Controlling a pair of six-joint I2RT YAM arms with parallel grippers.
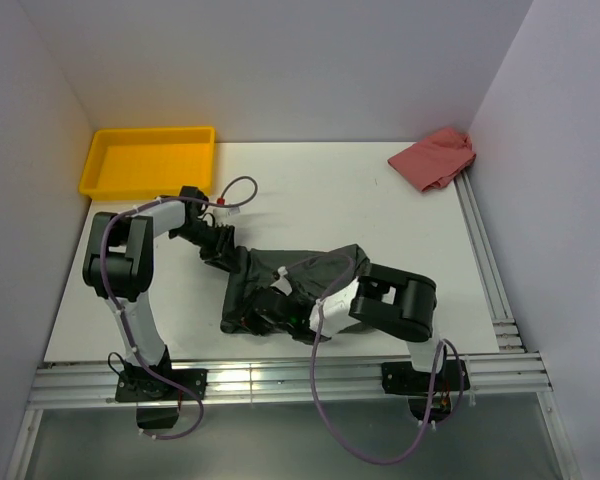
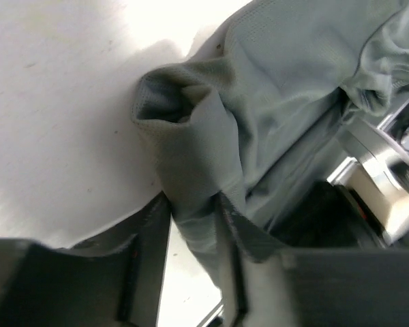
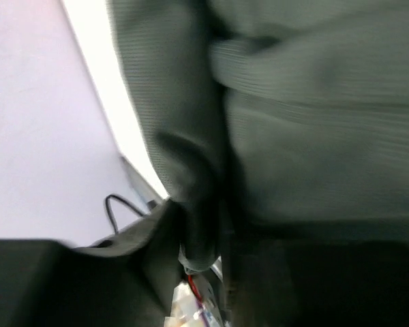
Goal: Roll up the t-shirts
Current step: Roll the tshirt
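From above, the shirt (image 1: 320, 270) lies folded flat at the middle of the table (image 1: 320, 190), toward the bottom of the frame. Its long axis runs roughly left to right, and its left edge is rolled over. The left gripper (image 1: 223, 252) meets its upper-left end and the right gripper (image 1: 270, 308) is buried in its lower-left edge, so both arms are at the same end and the right-hand part lies free. A tray (image 1: 148, 160) sits at upper left and a pink cloth (image 1: 432, 160) at upper right, both well apart from the shirt.

In the left wrist view, a fold of the shirt (image 2: 293, 88) runs down between the fingers (image 2: 148, 252). The left gripper (image 2: 193, 252) is closing on it, and the rest of the cloth spreads toward the upper right.

The right wrist view is blurred. The shirt (image 3: 313, 122) fills most of the frame and a fold drops into the right gripper (image 3: 201, 245), but it cannot be told whether that fold is pinched or loose.

Judged from this, the cloth already lies flat to the right and the roll has begun at its left end
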